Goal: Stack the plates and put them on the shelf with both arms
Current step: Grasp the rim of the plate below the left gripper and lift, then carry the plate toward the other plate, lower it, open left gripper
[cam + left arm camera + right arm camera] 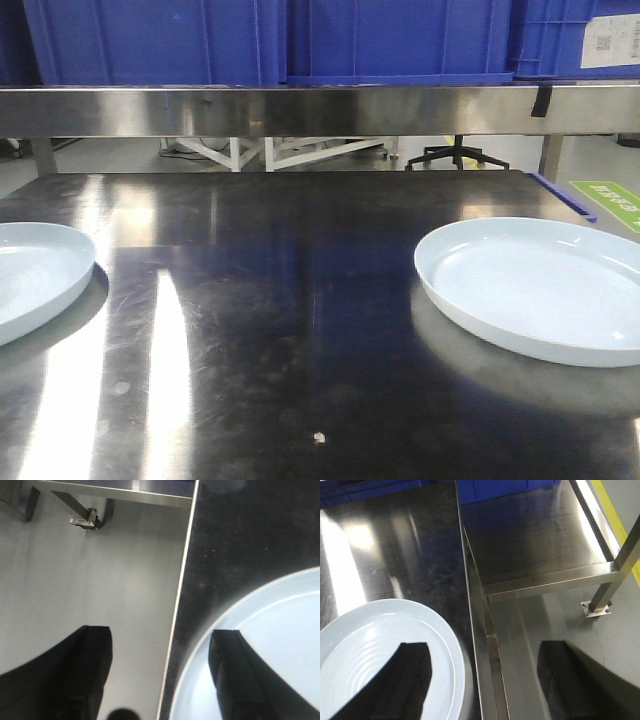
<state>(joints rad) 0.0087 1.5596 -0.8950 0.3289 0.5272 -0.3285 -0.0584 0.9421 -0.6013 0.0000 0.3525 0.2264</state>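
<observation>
Two pale bluish-white plates lie apart on the dark tabletop (300,300): the left plate (30,275) at the left edge and the right plate (540,285) at the right. The steel shelf rail (300,110) runs across the back. My left gripper (162,675) is open and empty above the table's left edge, with one finger (240,675) over the left plate (280,640) and the other over the floor. My right gripper (485,680) is open and empty, with one finger (400,685) over the right plate (365,645) and the other beyond the table's right edge. Neither gripper shows in the front view.
Big blue crates (300,40) stand on the shelf rail. A lower stainless surface (535,535) with a steel post (615,570) lies to the right of the table. Grey floor (100,580) lies to the left of the table.
</observation>
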